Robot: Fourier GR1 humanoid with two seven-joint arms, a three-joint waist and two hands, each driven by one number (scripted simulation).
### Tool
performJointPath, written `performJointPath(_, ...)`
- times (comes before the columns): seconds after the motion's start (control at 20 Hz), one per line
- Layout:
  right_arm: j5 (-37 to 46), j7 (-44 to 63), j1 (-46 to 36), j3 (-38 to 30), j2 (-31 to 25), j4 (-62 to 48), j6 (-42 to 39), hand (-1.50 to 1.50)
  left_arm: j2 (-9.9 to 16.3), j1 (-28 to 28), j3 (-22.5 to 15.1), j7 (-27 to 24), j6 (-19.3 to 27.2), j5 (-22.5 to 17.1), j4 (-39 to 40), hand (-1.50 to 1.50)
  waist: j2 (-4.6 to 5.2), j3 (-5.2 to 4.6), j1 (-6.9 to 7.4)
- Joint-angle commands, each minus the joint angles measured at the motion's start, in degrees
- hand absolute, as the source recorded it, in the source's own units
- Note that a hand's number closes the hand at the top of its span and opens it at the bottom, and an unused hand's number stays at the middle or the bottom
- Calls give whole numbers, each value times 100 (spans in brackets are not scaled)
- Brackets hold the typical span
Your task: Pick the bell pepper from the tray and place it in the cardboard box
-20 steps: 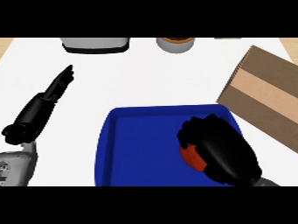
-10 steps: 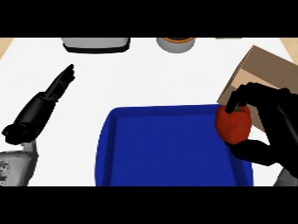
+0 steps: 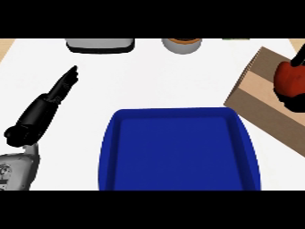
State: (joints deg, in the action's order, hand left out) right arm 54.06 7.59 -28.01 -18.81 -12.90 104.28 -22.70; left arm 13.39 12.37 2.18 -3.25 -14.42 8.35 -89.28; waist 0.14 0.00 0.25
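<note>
The red bell pepper (image 3: pixel 295 79) hangs over the cardboard box (image 3: pixel 264 94) at the right edge of the head view. My right hand (image 3: pixel 302 102) is shut on it, black fingers showing above and below the pepper, with most of the hand cut off by the frame. The blue tray (image 3: pixel 176 152) lies in the lower middle with nothing in it. My left hand (image 3: pixel 61 87) rests open on the white counter at the left, fingers straight and pointing away.
At the back edge stand a grey and black appliance (image 3: pixel 100 44) and a small round bowl (image 3: pixel 181 44). The wooden counter edge shows at the far left.
My right hand has carried the bell pepper from the tray's right edge up and to the right, over the cardboard box. The left hand has stayed still.
</note>
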Motion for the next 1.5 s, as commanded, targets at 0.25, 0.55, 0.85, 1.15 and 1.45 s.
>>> performJointPath(0.25, -90, -639, -340, -328, -1523, -2282, -1029, 150, -9, 87, 50, -55, -6, 23, 93, 0, 18, 0, 39)
performJointPath(0.55, 177, -1439, -409, 32, -1989, -3772, -884, 150, -39, 159, 75, 124, -73, -69, -86, 0, 16, 4, 72)
performJointPath(0.85, 179, -2581, -670, 142, -2827, -5218, -1241, -150, -84, 174, 39, -83, -78, 10, 156, 0, 27, 6, 71)
performJointPath(1.15, -346, -3649, -913, -126, -2714, -5653, -950, -150, -54, -65, 15, 151, -132, -5, -319, 0, 8, 10, 102)
performJointPath(1.45, -2397, -3186, -1418, -2232, -1933, -6177, -1340, -150, -19, -49, 135, 16, -47, 26, -92, 0, -45, 24, -13)
